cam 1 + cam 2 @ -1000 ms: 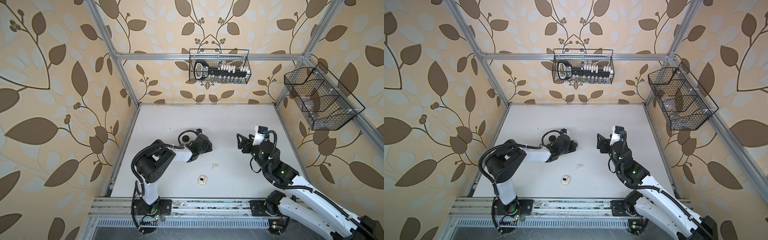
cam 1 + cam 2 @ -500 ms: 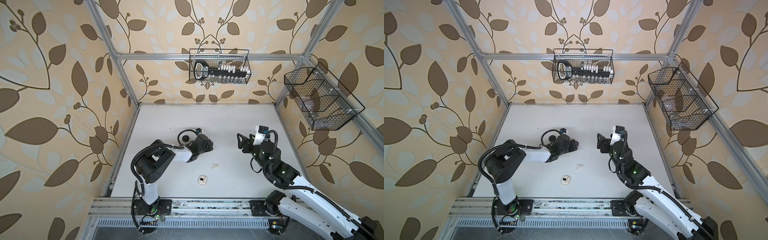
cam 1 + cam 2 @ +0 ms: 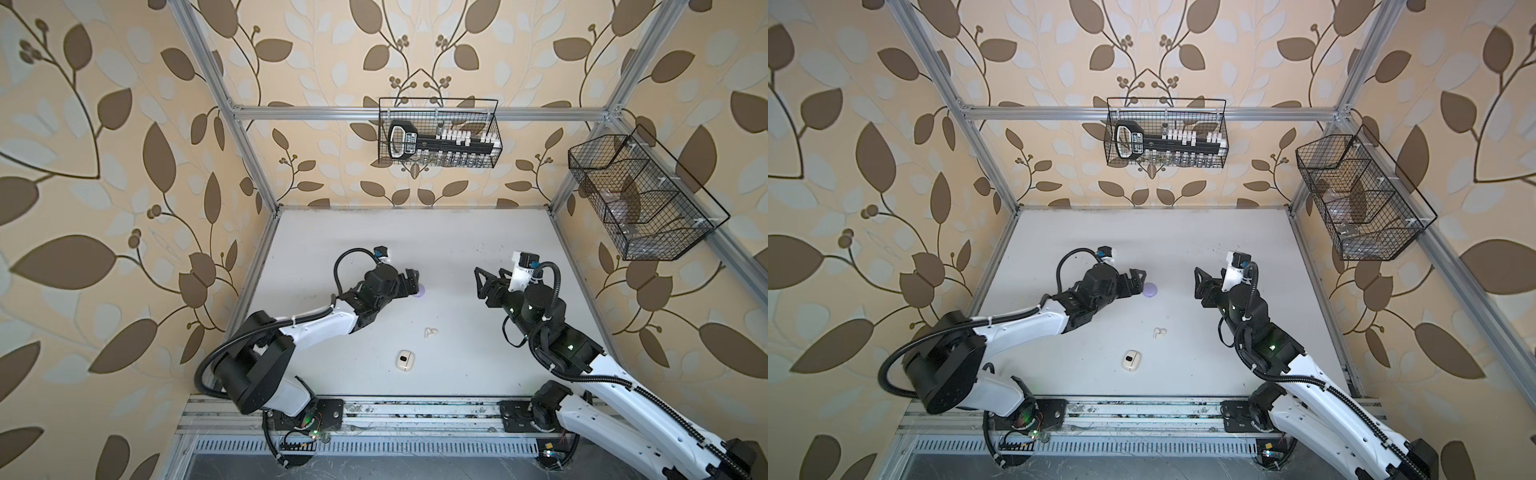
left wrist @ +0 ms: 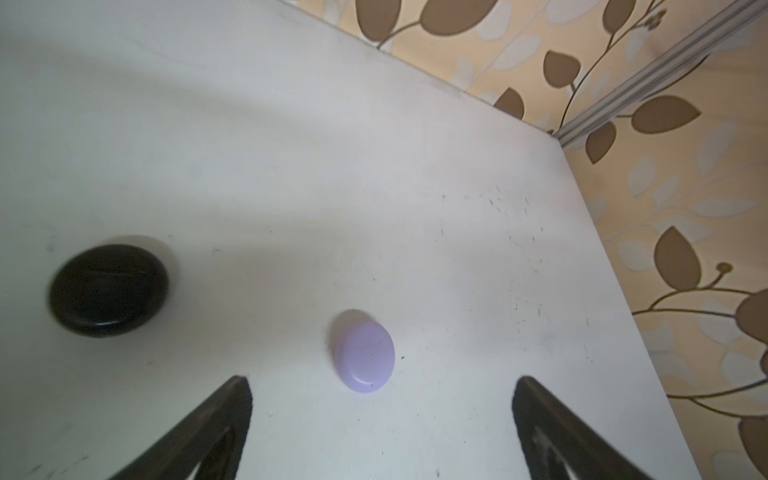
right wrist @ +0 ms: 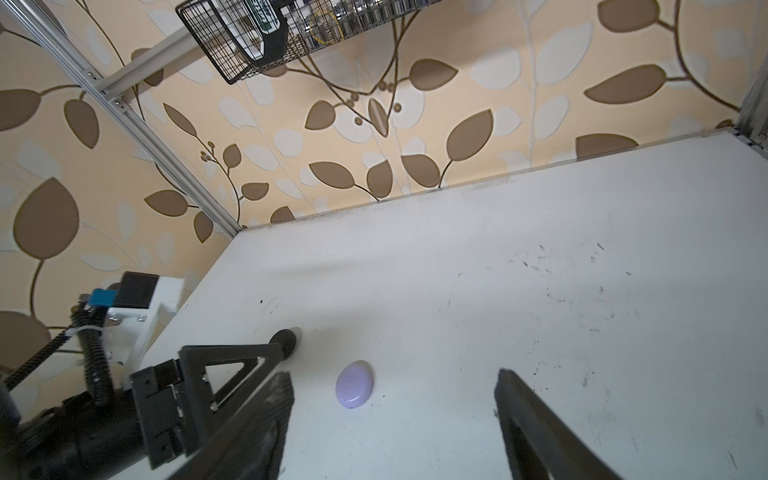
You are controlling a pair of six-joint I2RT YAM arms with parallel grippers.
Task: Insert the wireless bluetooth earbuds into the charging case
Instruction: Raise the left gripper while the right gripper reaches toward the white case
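A closed lavender charging case point(image 4: 364, 357) lies flat on the white table point(image 3: 457, 249), just beyond the tips of my left gripper point(image 4: 382, 386). That gripper is open and holds nothing. A closed black case point(image 4: 109, 289) sits beside it; the left arm hides it in both top views. Two cream-white earbuds point(image 3: 431, 332) lie together mid-table. A cream case point(image 3: 404, 360) with a dark patch on top rests nearer the front edge. My right gripper point(image 5: 394, 380) is open and empty, facing the lavender case point(image 5: 354, 384) from the right, well short of it.
A wire basket point(image 3: 438, 133) with a black tool hangs on the back wall. A second wire basket point(image 3: 640, 199) hangs on the right wall. Aluminium frame posts stand at the table's corners. The left gripper's triangular finger point(image 5: 224, 365) shows in the right wrist view.
My left gripper has gone from shut to wide open, and the lavender case now shows just past its tips. The right arm has hardly moved.
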